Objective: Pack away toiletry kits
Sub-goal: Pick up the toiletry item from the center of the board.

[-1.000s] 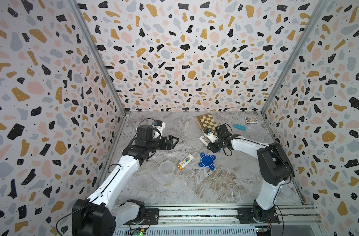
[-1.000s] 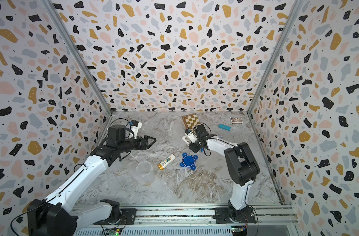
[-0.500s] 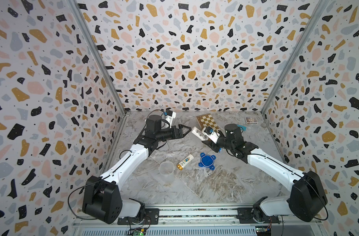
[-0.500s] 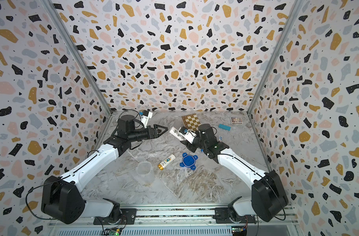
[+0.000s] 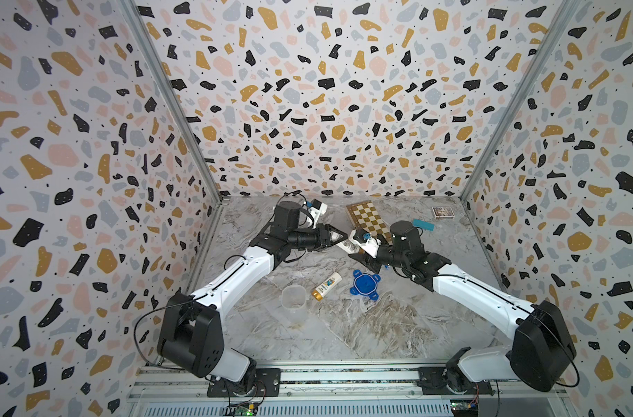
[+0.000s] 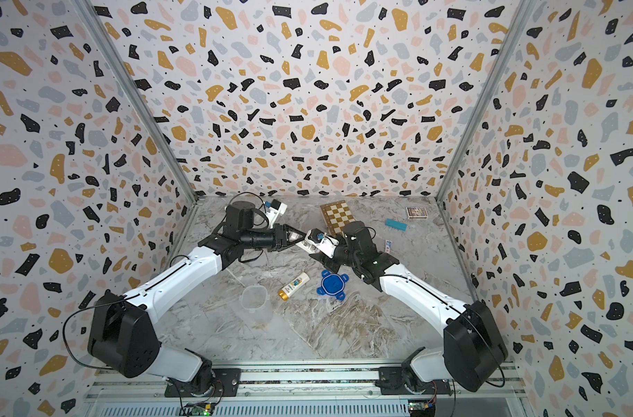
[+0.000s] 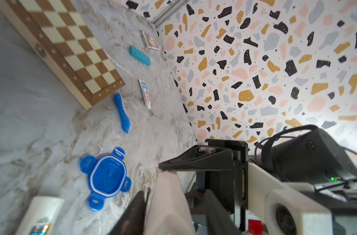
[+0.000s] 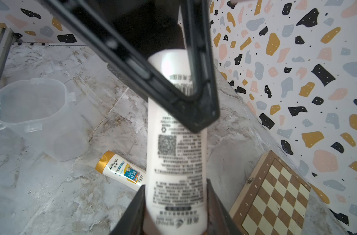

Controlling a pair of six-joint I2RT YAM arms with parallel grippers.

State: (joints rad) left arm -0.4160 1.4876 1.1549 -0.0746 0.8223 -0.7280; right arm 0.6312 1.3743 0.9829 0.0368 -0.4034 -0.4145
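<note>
Both your arms meet above the marble table, toward 12 o'clock from its centre, with one white bottle held off the surface between them. Your right gripper is clamped on one end of it. Your left gripper has its jaws open around the other end, and the left wrist view shows the bottle between the fingers.

The second bottle lies on its side at mid-table, its gold cap pointing to 7 o'clock. It sits between the clear container at its 9 o'clock and the blue lid at its 3 o'clock, touching neither.

The blue toothbrush lies flat between the lid and the chessboard. The toothpaste tube lies near it, at 2 o'clock from the lid. The teal block and the card box sit at the table's 1 o'clock corner.
</note>
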